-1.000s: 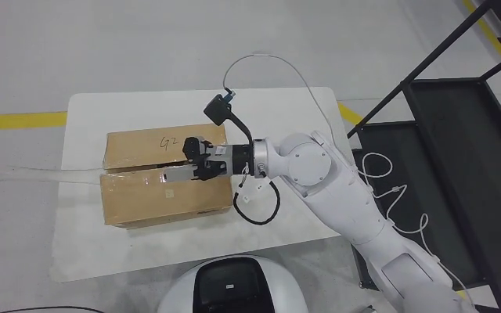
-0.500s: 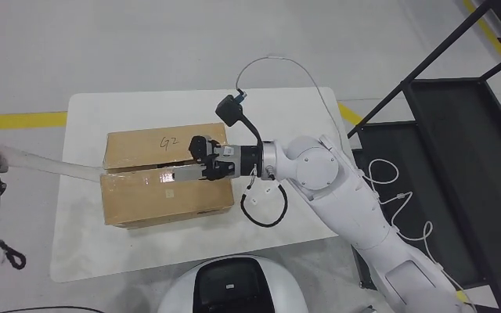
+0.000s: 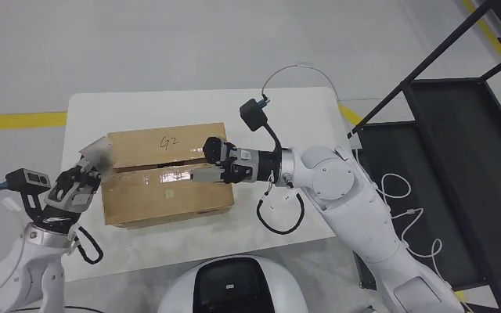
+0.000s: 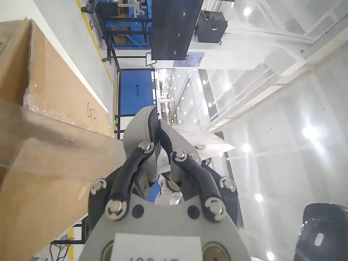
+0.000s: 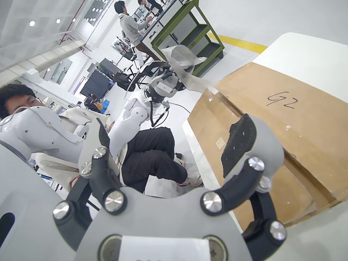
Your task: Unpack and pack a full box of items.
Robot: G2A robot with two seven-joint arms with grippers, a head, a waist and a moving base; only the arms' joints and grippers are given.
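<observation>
at the box (image 3: 168, 196) end, left end effector (image 4: 155, 129) pinches clear tape (image 3: 97, 149), right end effector (image 5: 172, 131) gapes wide; contents hidden

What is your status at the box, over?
Left gripper shut on tape strip, peeled up at box end. Right gripper open over box top. Flaps down. Nothing blocking.

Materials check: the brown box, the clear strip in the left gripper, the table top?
Brown cardboard box: matte kraft cardboard, going by the dull tan surface, the folded flaps and the marker scribble. Clear tape strip: probably glossy plastic packing tape. It is translucent, crinkled and catches glare, pinched in the left gripper. White table: smooth and hard-looking, laminate or painted board; can't tell which.
</observation>
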